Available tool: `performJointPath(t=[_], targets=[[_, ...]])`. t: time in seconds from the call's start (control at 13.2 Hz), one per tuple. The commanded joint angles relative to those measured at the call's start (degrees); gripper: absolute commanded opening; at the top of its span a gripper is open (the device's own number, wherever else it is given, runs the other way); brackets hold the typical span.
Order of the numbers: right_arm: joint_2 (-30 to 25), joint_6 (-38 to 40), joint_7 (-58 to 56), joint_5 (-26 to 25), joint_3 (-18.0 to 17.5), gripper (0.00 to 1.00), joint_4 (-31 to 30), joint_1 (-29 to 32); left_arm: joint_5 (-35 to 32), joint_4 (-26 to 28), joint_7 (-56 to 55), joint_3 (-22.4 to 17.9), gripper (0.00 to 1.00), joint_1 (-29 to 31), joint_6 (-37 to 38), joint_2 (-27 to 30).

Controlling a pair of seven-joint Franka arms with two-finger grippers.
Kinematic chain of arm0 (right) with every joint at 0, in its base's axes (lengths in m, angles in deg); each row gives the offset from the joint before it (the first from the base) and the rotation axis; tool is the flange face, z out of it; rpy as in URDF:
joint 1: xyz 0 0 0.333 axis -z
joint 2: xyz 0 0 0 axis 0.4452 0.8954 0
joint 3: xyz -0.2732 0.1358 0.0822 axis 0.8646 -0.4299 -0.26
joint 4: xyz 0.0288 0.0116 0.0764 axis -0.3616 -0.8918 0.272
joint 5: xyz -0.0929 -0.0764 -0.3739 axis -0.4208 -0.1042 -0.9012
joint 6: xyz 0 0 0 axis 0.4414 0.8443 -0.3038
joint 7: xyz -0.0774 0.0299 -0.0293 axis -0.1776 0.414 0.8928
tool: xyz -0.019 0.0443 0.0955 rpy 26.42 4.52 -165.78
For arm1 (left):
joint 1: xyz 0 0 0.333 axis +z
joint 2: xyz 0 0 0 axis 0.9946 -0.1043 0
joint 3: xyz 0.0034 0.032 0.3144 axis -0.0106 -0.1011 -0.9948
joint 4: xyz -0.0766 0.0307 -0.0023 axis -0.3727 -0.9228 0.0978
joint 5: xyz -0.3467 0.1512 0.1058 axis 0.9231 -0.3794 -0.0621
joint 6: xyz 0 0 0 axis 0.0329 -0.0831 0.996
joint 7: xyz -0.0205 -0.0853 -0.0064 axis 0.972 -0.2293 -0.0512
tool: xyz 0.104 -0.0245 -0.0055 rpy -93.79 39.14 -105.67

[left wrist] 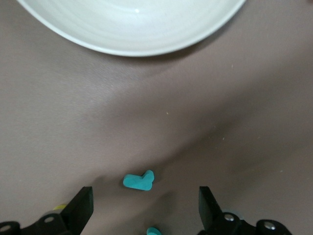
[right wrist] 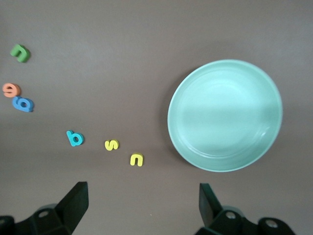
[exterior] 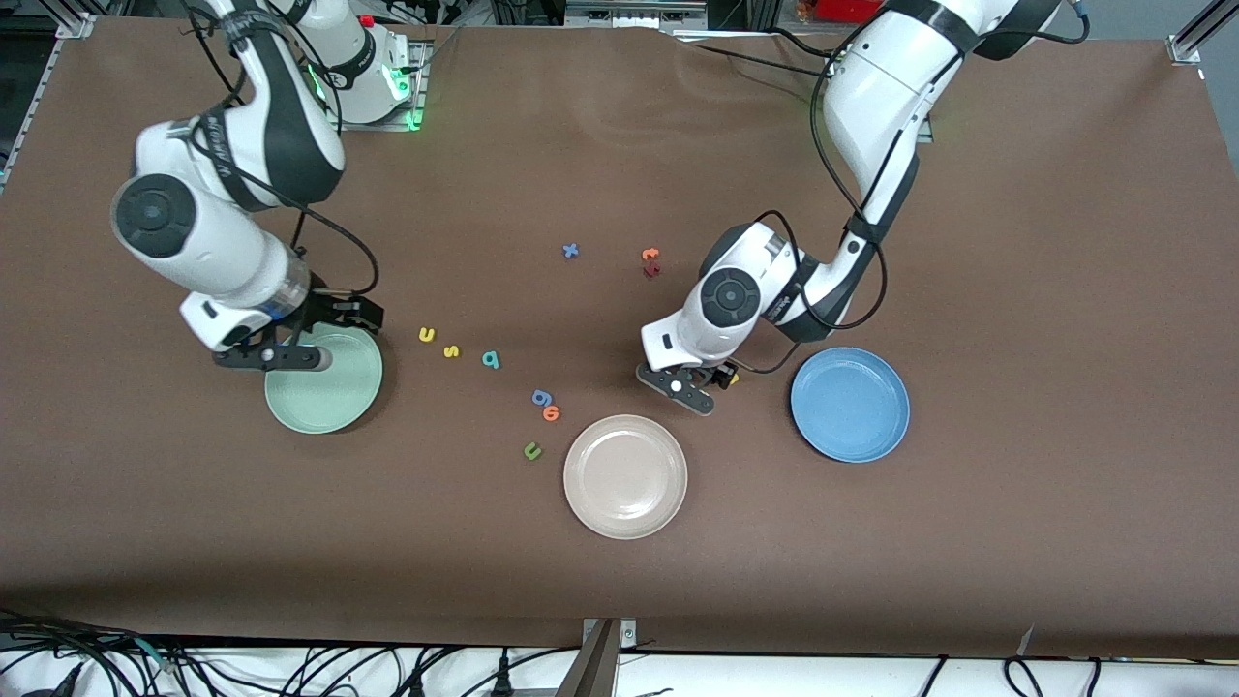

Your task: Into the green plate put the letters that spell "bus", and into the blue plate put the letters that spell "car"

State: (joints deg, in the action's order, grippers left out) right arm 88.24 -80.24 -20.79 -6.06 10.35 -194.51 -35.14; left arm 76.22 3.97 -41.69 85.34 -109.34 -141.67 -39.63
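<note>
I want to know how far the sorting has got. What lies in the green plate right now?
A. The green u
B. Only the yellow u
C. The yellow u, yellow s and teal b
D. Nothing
D: the green plate shows a bare inside, while the yellow u, yellow s and teal b lie in a row on the table beside it.
</note>
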Motion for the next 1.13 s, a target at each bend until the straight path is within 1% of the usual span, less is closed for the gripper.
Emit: performJointPath(t=[0.0, 0.15, 0.38, 0.45, 0.6, 0.68, 0.91, 0.98, 1.06], targets=[[1.1, -7.3, 3.5, 0.6, -1.1, 0.99, -5.5, 0.4, -3.2, -1.4, -0.5, -0.7, 0.64, -0.4, -0.3, -1.2], [3.8, -10.4, 3.6, 0.6, -1.6, 0.99, -6.5, 0.4, -3.5, -1.5, -0.5, -0.7, 0.51, -0.4, -0.3, -1.6], [7.2, -13.9, 7.2, 0.7, -2.1, 0.99, -6.6, -0.3, -3.3, -1.7, -0.8, -0.7, 0.52, -0.5, -0.4, -2.7], [8.9, -15.7, 8.7, 0.7, -2.9, 0.99, -6.6, -0.3, -3.3, -1.7, -0.8, -0.7, 0.52, -0.6, -1.5, -3.0], [11.5, -19.1, 10.8, 0.7, -3.6, 0.99, -6.6, -0.3, -3.5, -1.7, -0.7, -0.7, 0.51, -0.6, -2.8, -3.0], [12.3, -19.5, 11.5, 0.7, -3.6, 0.99, -6.6, -0.3, -3.4, -1.7, -0.5, -0.7, 0.49, -0.5, -2.9, -3.1], [13.5, -19.8, 12.0, 0.7, -3.6, 0.99, -6.6, -0.3, -3.6, -1.7, -0.5, -0.7, 0.49, -0.5, -3.0, -3.1], [13.8, -19.8, 12.0, 0.8, -3.6, 0.99, -6.6, -0.3, -4.2, -1.7, -0.5, -0.7, 0.48, -0.5, -3.0, -3.1], [14.0, -19.7, 12.2, 1.3, -3.6, 0.99, -6.6, -0.3, -4.6, -1.7, -0.5, -0.7, 0.41, -0.5, -3.0, -3.1]])
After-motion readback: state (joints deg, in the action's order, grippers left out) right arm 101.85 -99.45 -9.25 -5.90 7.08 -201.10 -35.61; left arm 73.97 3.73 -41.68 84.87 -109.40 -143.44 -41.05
